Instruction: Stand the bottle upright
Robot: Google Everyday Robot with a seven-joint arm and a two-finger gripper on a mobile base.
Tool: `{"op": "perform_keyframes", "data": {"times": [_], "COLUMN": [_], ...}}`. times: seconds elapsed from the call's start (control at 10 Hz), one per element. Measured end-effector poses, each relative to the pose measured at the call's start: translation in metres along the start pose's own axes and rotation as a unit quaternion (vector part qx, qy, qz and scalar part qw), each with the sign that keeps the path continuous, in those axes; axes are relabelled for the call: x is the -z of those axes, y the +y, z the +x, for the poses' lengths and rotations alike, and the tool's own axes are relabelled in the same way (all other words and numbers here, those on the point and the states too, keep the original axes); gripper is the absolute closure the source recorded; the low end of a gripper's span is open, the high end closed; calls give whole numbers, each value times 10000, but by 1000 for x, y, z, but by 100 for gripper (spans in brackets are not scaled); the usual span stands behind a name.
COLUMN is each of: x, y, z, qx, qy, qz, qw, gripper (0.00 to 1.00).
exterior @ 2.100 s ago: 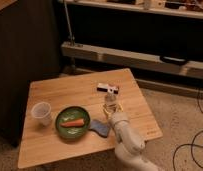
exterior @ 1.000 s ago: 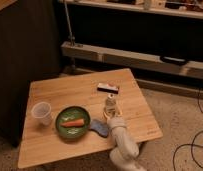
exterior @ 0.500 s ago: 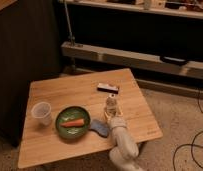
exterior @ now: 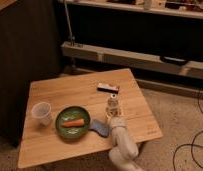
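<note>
The gripper [exterior: 114, 114] stands over the right part of the bench [exterior: 55, 90], at the end of a pale, rounded arm [exterior: 124, 146] that comes up from the lower edge of the view. Its fingers [exterior: 119, 112] are open near the lower part of the bottle [exterior: 112, 102], so an opening much wider than the bottle is between them. The bottle is upright, with its light cap on top. It is small, whitish and half transparent, with a pale label. I cannot tell if its bottom touches the wood or is a little above it.

The bench is of light wood with a visible grain and straight edges. Behind the bottle, near but apart, a flat dark box [exterior: 108, 88] with red and white marks lies on the wood. Just beside the gripper, at its left, lies a soft-looking blue thing [exterior: 99, 128]. It touches or nearly touches a round green plate [exterior: 58, 120], which carries a long orange piece [exterior: 73, 122]. At the left edge of the bench, well apart from the bottle, a wide translucent plastic cup [exterior: 41, 112] stands upright, narrower at the bottom
</note>
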Motion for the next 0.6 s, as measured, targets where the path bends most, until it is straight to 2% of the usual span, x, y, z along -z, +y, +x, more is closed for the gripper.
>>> {"op": "perform_keyframes", "data": {"times": [0.4, 0.6], "x": [3, 7], "y": [-1, -7], "z": [3, -2], "qx": [3, 162], "qy": [68, 51], "qz": [-19, -85], "qw": [10000, 9998], "gripper": [20, 20]}}
